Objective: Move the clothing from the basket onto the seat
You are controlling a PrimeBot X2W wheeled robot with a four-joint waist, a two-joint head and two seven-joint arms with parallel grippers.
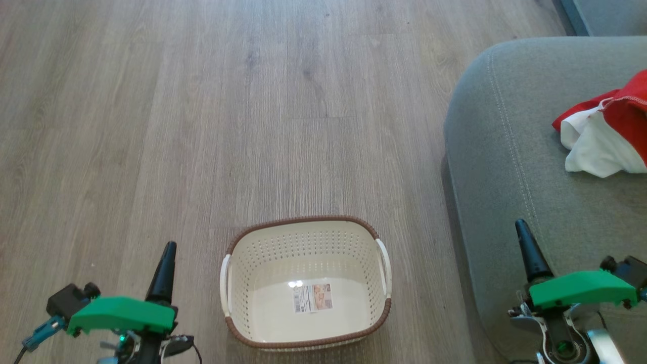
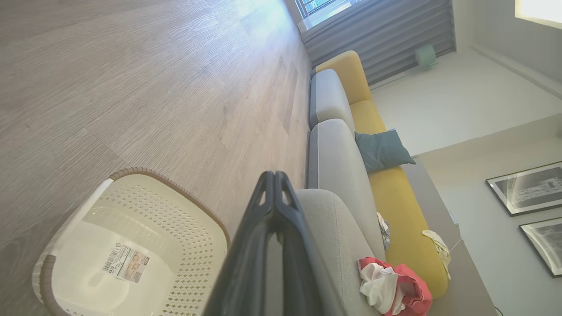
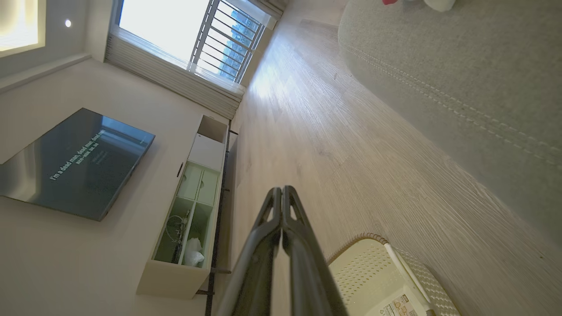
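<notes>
1. The left wrist view takes in a yellow sofa back point(image 2: 386, 184). The right wrist view takes in a wall television point(image 3: 74, 162).
2. Red-and-white clothing point(image 1: 606, 131) lies on the grey stitched seat point(image 1: 505, 151), beyond the right gripper point(image 1: 520, 225) and well apart from it. That gripper and the left gripper point(image 1: 170, 246) both have their fingers pressed together, holding nothing.
3. The perforated cream basket point(image 1: 303, 220), brown-rimmed, stands on the wooden floor point(image 1: 202, 101) between them.

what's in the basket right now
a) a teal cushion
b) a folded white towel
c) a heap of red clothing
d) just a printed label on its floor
d: the basket has a bare floor with just a printed label stuck to it, while the clothing, red and white, lies on the seat.
</notes>
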